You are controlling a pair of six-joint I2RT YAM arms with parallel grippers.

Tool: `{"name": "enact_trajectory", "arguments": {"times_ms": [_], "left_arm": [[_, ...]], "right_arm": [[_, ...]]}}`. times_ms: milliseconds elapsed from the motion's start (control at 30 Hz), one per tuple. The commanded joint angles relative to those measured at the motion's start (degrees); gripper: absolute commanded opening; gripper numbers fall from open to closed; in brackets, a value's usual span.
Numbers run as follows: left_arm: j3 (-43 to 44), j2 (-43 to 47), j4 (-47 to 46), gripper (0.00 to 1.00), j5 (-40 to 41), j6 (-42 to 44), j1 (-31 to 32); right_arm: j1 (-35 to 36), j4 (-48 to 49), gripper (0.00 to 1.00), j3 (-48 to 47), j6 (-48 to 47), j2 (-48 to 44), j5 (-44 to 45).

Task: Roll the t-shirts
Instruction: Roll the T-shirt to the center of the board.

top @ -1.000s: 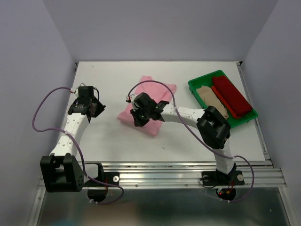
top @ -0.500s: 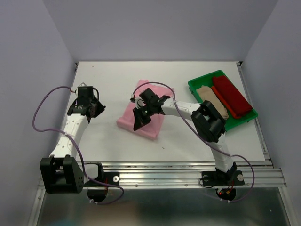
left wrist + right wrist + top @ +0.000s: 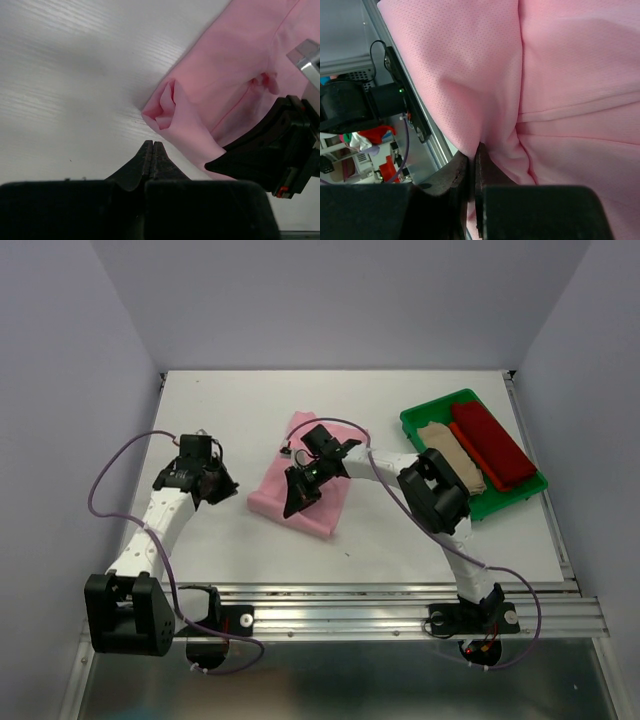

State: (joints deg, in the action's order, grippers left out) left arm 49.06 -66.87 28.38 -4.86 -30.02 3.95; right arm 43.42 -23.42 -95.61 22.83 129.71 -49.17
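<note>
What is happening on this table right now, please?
Two robot arms are working on a pink t-shirt on the white table. The right gripper is shut on a fold of it. The left gripper is shut and empty, its tips just short of a bunched corner. A beige t-shirt, a bright red t-shirt and a dark red t-shirt lie in the green tray.

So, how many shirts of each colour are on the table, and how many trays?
pink t-shirt: 1
dark red t-shirt: 1
beige t-shirt: 1
bright red t-shirt: 1
green tray: 1
Total: 5
</note>
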Motion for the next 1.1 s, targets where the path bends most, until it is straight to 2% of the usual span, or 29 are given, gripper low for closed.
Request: {"name": "enact_trajectory", "arguments": {"times_ms": [0, 300, 867, 933, 967, 1033, 1067], "left_arm": [[-1.0, 1.8, 2.2, 0.00, -0.7, 0.8, 3.9], [-1.2, -1.8, -1.2, 0.00, -0.3, -1.2, 9.7], [5.3, -15.6, -6.7, 0.00, 0.6, 0.3, 11.1], [5.3, -16.8, -8.0, 0.00, 0.6, 0.2, 11.0], [5.5, -17.2, -8.2, 0.00, 0.6, 0.1, 11.1], [5.3, -18.6, -9.1, 0.00, 0.6, -0.1, 11.0], [5.3, -19.2, -9.4, 0.00, 0.8, -0.3, 11.1]], "right_arm": [[-1.2, 0.2, 0.02, -2.9, 1.3, 1.2, -3.4], [-2.4, -1.6, 0.03, -5.2, 0.6, 4.1, -3.9], [-2.9, -1.6, 0.04, -4.8, 0.4, 4.1, -4.4], [-2.9, -1.6, 0.08, -4.8, 0.3, 3.7, -4.1], [-2.9, -1.7, 0.16, -4.7, 0.2, 3.2, -3.4], [-2.9, -1.7, 0.24, -4.3, 0.0, 2.3, -2.4], [-2.9, -1.7, 0.38, -4.1, -0.3, 1.8, -1.4]]}}
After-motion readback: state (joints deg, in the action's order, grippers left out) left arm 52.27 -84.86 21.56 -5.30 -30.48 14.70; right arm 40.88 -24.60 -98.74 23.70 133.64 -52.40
